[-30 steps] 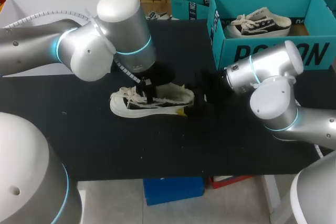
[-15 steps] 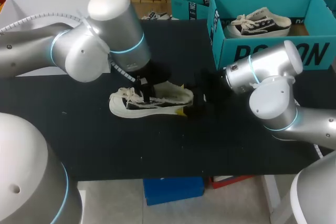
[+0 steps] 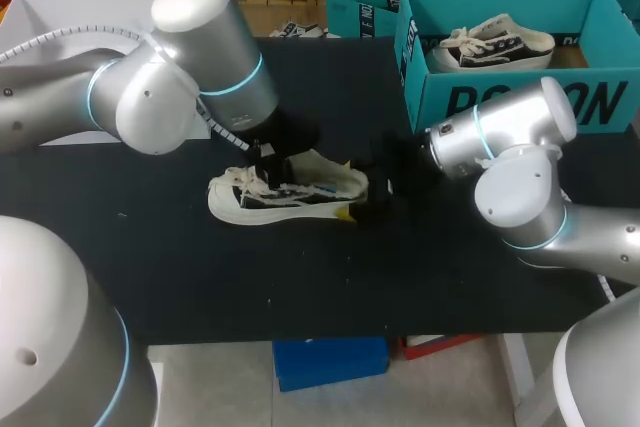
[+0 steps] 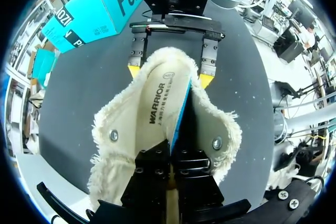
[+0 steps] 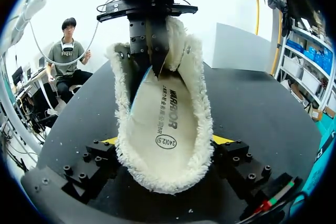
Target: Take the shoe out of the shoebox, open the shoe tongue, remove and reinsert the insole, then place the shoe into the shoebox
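Cream frayed-canvas shoe (image 3: 290, 190) lies on the black table (image 3: 450, 247), heel clamped between the fingers of the right gripper (image 5: 166, 141); ahead, the left gripper (image 4: 172, 163) pinches the blue-edged white insole (image 4: 157, 114). Insole removal looks under way, calling next for a steady outward pull.

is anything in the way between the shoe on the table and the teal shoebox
Only the right arm itself, which lies across the table between the shoe and the teal shoebox. Another sneaker already lies inside the box, taking part of its floor.
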`<state>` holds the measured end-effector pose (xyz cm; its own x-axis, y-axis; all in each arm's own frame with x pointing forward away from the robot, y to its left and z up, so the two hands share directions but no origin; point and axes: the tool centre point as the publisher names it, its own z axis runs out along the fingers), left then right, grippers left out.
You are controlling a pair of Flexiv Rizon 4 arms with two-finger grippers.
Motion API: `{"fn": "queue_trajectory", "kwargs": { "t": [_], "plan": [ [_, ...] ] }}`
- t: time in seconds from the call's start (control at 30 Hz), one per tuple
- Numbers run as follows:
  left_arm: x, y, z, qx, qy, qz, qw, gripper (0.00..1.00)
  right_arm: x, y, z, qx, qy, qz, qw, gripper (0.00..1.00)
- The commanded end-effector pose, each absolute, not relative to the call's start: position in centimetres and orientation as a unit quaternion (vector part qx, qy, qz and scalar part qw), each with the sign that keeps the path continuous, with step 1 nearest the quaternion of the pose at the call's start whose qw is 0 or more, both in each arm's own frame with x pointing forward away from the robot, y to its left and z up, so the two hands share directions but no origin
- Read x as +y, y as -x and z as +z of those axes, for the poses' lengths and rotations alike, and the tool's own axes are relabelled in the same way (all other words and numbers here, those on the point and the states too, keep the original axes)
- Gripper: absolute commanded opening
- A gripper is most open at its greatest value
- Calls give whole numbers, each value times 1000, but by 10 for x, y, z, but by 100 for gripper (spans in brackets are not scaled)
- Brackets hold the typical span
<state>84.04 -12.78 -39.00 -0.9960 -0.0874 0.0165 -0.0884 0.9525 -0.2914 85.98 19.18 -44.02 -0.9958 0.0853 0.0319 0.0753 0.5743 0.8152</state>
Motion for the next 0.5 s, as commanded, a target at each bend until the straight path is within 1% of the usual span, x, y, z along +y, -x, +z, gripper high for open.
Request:
{"fn": "queue_trajectory", "kwargs": {
  "t": [0.03, 0.5],
  "plan": [
    [-123, -840, -387, -987, -41, 158, 3, 0, 193, -861, -442, 887, -46, 459, 6, 0],
    [-131, -840, -385, -987, -31, 157, 8, 0, 193, -861, -442, 887, -46, 459, 6, 0]
  ]
}}
